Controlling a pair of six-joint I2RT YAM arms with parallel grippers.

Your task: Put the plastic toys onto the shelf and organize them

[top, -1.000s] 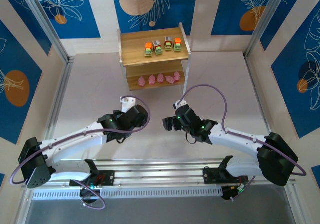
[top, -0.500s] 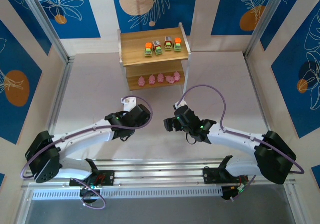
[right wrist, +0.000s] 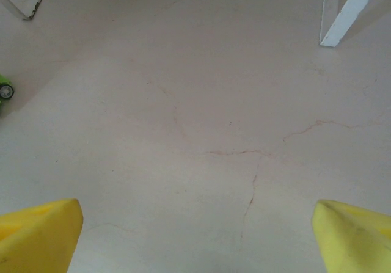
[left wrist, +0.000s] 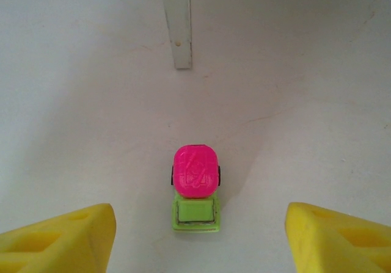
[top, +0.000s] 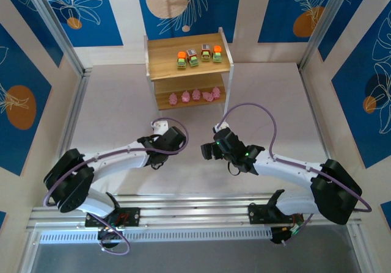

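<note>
Evidently the last toy (left wrist: 195, 190), pink-topped, sits on the desk (left wrist: 305, 102) just ahead of the left end effector (left wrist: 198, 239), whose fingers are parted, short of the shelf (top: 162, 59). It should advance squarely, then close on the green flanks. Meanwhile the right end effector (right wrist: 197, 224) gapes over pale, hairline-cracked desk; blue leaf-patterned panels (top: 61, 10) surround.

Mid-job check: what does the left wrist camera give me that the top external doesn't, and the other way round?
Left wrist adds: a pink-topped green toy standing on the table, with the open left gripper either side of it, not gripping.
Top external adds: the shelf boards, with four blocky toys on the top one and five pink figures on the lower one, plus the right gripper.
Both: the table and the shelf, of which the wrist catches one white leg.
</note>
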